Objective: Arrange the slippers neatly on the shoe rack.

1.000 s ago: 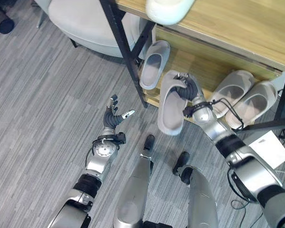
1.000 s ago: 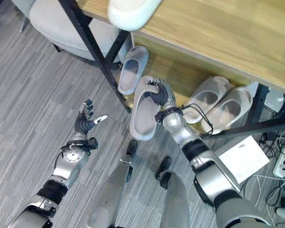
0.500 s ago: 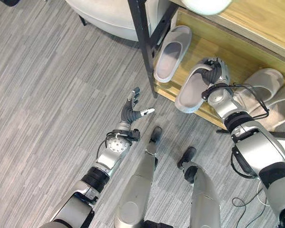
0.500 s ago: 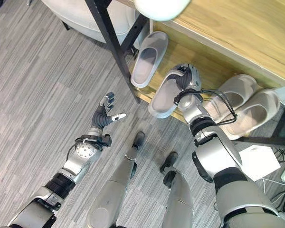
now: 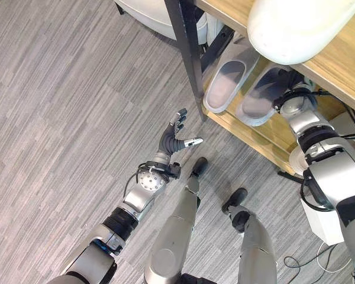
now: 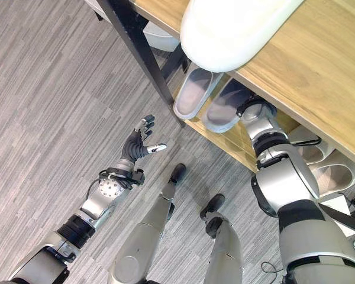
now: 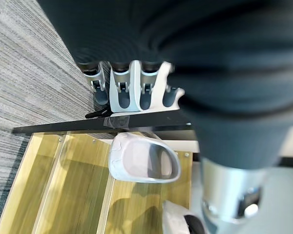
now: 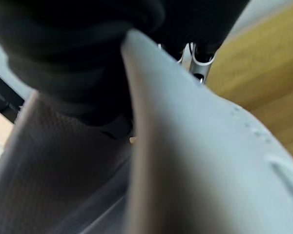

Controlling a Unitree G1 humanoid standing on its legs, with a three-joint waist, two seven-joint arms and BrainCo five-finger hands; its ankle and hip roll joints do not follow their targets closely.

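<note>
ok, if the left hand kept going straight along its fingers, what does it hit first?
Probably the shoe rack's black leg: the open left hand points up toward it over bare floor. Just past it lies the slipper on the lower shelf. Depth is unclear.

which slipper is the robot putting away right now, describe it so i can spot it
Find the wooden shoe rack with its black post. On its lower shelf two grey slippers lie side by side next to that post. It is the slipper farther from the post, the one with the right hand on its far end; its neighbour lies untouched.
</note>
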